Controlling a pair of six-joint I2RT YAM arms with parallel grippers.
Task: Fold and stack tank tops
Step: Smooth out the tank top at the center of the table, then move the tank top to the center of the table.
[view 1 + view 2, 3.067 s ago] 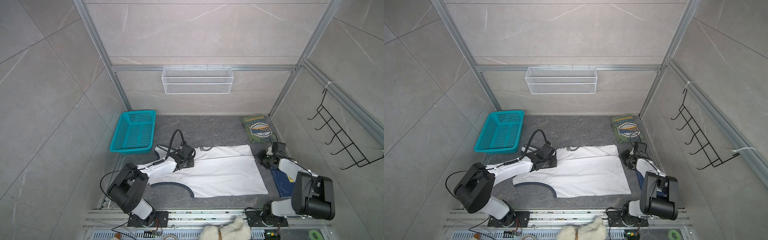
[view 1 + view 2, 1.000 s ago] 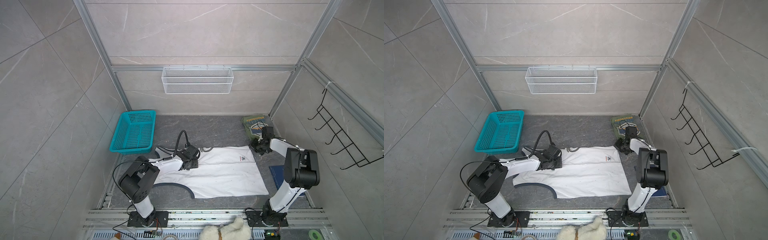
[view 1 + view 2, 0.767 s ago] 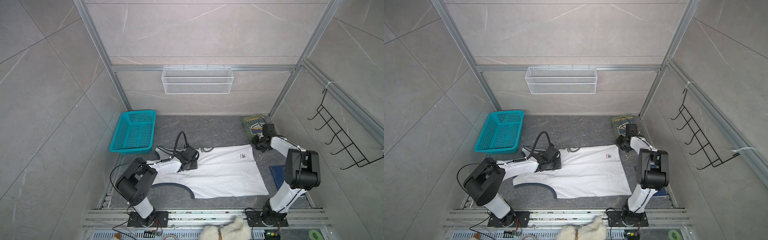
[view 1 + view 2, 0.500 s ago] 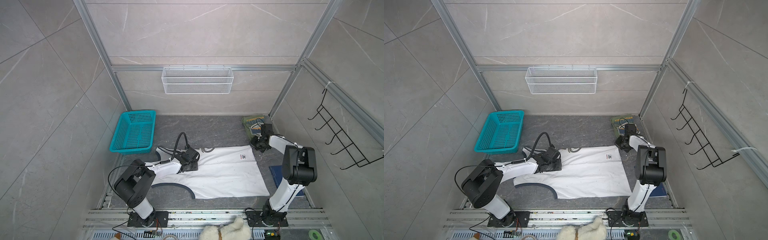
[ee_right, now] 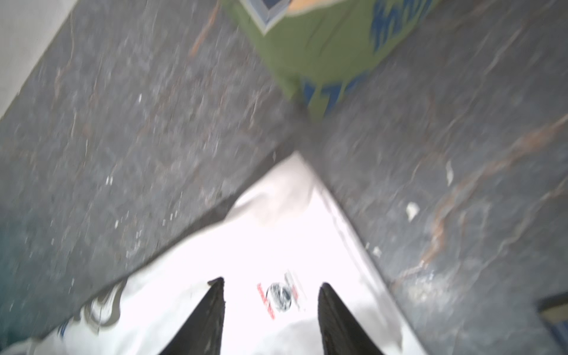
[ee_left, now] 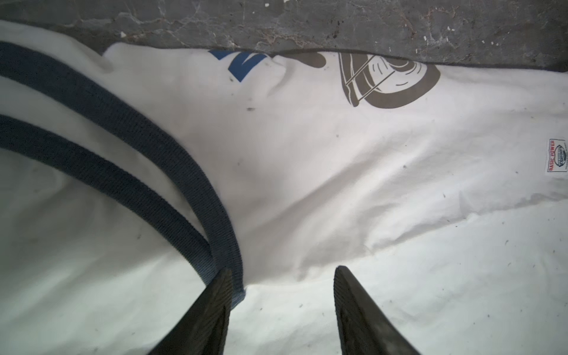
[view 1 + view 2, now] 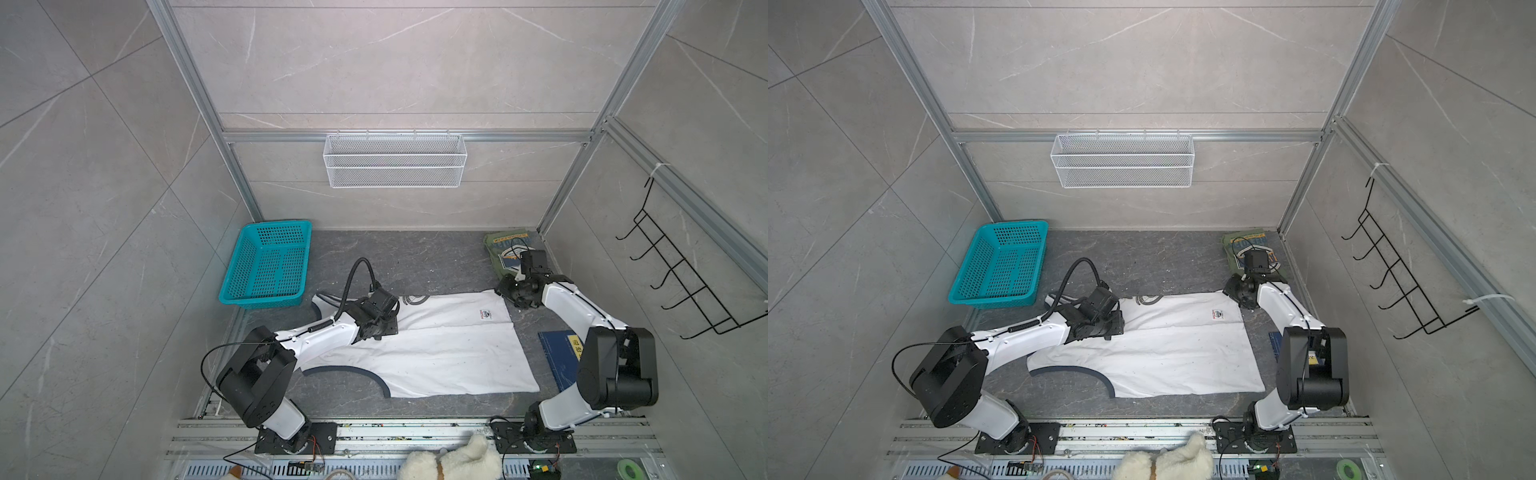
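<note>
White tank top [image 7: 436,353] lies flat in the middle of the dark grey table [image 7: 415,257], its far long side folded over in a straight edge. The left gripper [image 6: 282,273] rests low on the shoulder end, jaws about halfway apart with nothing clamped. One fingertip touches the end of the navy trim [image 6: 203,190].

The right gripper [image 5: 270,282] hovers over the far hem corner, jaws parted and empty, framing a small label [image 5: 278,296]; this view is blurred. The folded olive green tank top [image 7: 505,249] sits in the far right corner, with a strip of bare table between it and that hem corner.

Open table runs beyond the folded edge, between the teal basket [image 7: 266,297] and the olive top. A blue book [image 7: 559,353] lies just beside the hem, partly hidden by the right arm.
</note>
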